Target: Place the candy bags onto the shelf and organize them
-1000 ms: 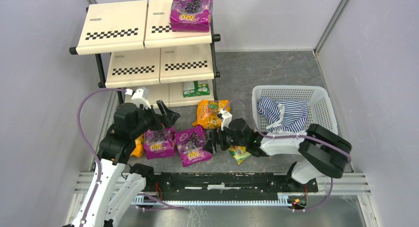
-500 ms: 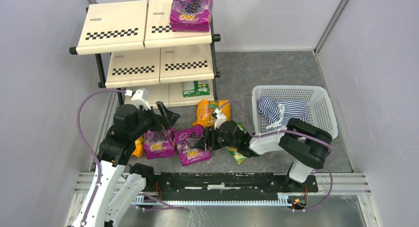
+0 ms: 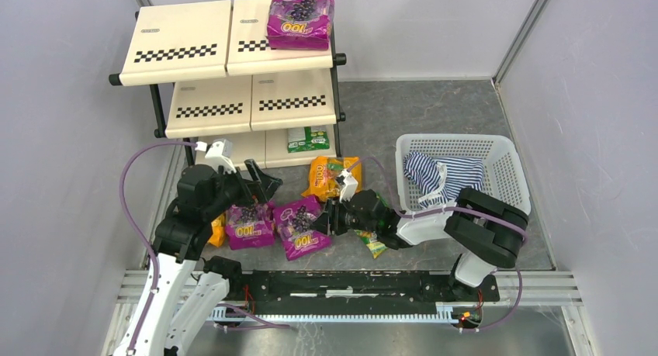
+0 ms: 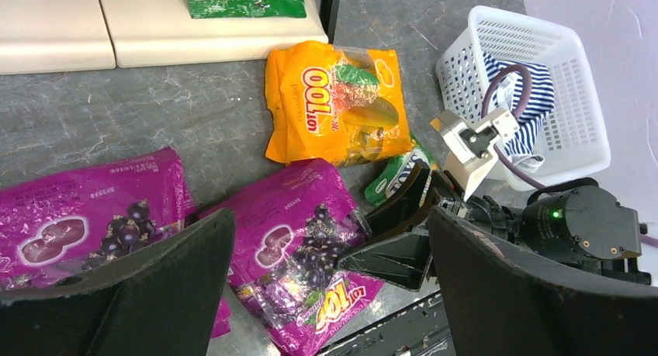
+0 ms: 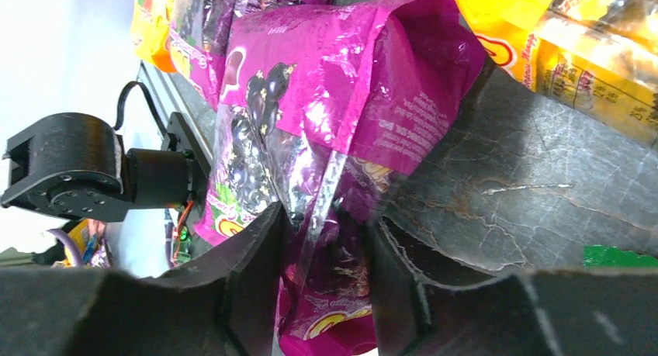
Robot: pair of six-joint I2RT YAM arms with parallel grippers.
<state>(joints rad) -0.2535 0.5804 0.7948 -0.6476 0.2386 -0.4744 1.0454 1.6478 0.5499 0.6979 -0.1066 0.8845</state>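
Two purple candy bags point(image 3: 250, 222) lie on the floor in front of the shelf point(image 3: 202, 53). My right gripper point(image 3: 332, 216) comes in low from the right and is shut on the right edge of the right-hand purple bag point(image 5: 326, 100), whose foil bunches between the fingers point(image 5: 256, 255). My left gripper point(image 4: 330, 224) hangs open above the purple bags with nothing in it. An orange bag point(image 3: 330, 176) lies just behind them. A green bag point(image 3: 308, 139) rests on the bottom tier. One purple bag point(image 3: 300, 16) lies on the top tier.
A white mesh basket point(image 3: 508, 170) holding a striped cloth point(image 3: 446, 178) stands to the right. A small green bag point(image 3: 375, 242) lies under my right wrist, and an orange bag point(image 3: 217, 230) peeks out by my left arm. Grey walls close in both sides.
My right gripper slid left to the right-hand purple bag and its jaws came together on the bag's edge. My left arm stayed still.
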